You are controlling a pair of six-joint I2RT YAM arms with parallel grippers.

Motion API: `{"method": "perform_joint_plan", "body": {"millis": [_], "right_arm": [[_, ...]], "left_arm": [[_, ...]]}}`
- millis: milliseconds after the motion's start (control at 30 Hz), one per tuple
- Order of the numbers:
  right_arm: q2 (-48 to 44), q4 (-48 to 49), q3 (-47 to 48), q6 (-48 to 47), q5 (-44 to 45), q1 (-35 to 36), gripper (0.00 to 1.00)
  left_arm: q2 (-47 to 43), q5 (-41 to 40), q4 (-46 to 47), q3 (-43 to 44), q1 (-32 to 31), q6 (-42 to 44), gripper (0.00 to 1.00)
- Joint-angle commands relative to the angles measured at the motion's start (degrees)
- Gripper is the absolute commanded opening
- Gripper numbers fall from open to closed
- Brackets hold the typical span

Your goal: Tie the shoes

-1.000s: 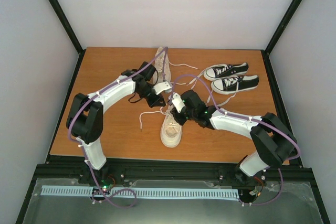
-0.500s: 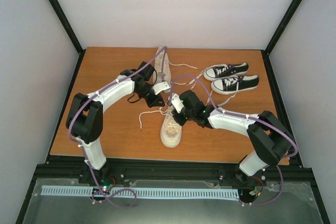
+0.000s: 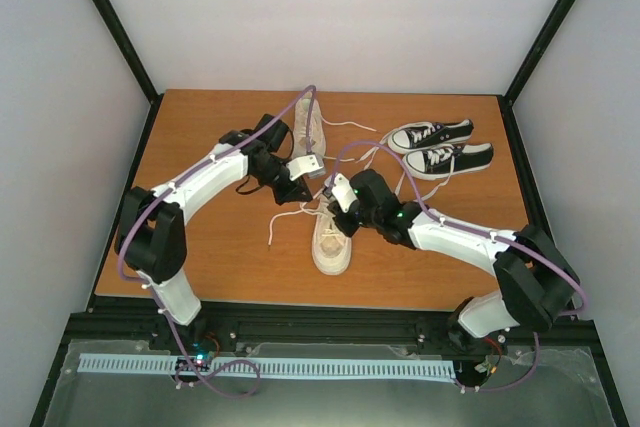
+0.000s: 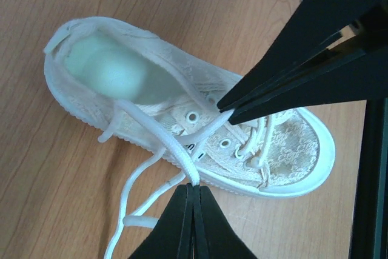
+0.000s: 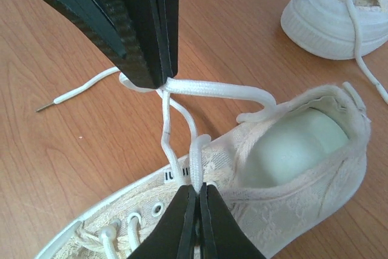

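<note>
Laces partly hidden between jaws

Open wood lies along the table's left edge and far left corner, and in a strip along the near edge left of the near cream shoe. The middle is crowded. The left gripper and right gripper meet over that shoe, each pinched on its white laces, which run between them. The far cream shoe stands just behind the left arm. Black sneakers block the far right corner. The right arm spans the near right.
</note>
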Motion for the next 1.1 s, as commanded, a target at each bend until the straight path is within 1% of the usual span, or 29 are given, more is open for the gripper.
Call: {"method": "perform_joint_plan", "body": {"millis": [0, 100, 233, 400, 567, 700, 833, 967, 1067], "right_arm": [[-2.46, 4.58, -0.68, -0.27, -1.48, -0.41, 0.03], [-2.65, 5.88, -1.61, -0.47, -2.48, -0.83, 0.03], [-3.28, 7.86, -3.30, -0.40, -3.69, -1.98, 0.03], [-4.83, 10.80, -5.37, 0.19, -7.24, -4.28, 0.03], [-4.02, 11.10, -5.17, -0.05, -7.93, -4.93, 0.03], [-4.02, 11.74, -5.73, 0.29, -8.32, -5.37, 0.03], [-4.24, 12.02, -6.13, 0.51, -8.32, -5.60, 0.03], [-4.34, 12.01, -6.42, 0.75, -8.36, -5.81, 0.03], [-4.43, 12.06, -6.66, 0.91, -8.33, -5.98, 0.03]], "left_arm": [[-1.56, 2.69, -1.18, 1.58, 0.37, 4.23, 0.01], [-0.36, 2.07, -1.12, 2.36, 0.10, 4.45, 0.01], [1.88, -0.40, -1.29, 3.57, -2.15, 6.74, 0.01], [6.20, 0.89, -2.35, 5.94, -2.26, 10.56, 0.01], [10.29, 3.29, -3.92, 10.20, -2.64, 12.22, 0.01], [11.03, 2.55, -3.03, 10.19, -3.86, 12.76, 0.01], [11.80, 3.89, -2.25, 9.90, -4.20, 13.01, 0.01], [12.73, 2.71, 1.47, 8.84, -4.20, 12.38, 0.11], [13.63, 2.45, 3.24, 8.78, -4.20, 11.47, 0.21]]}}
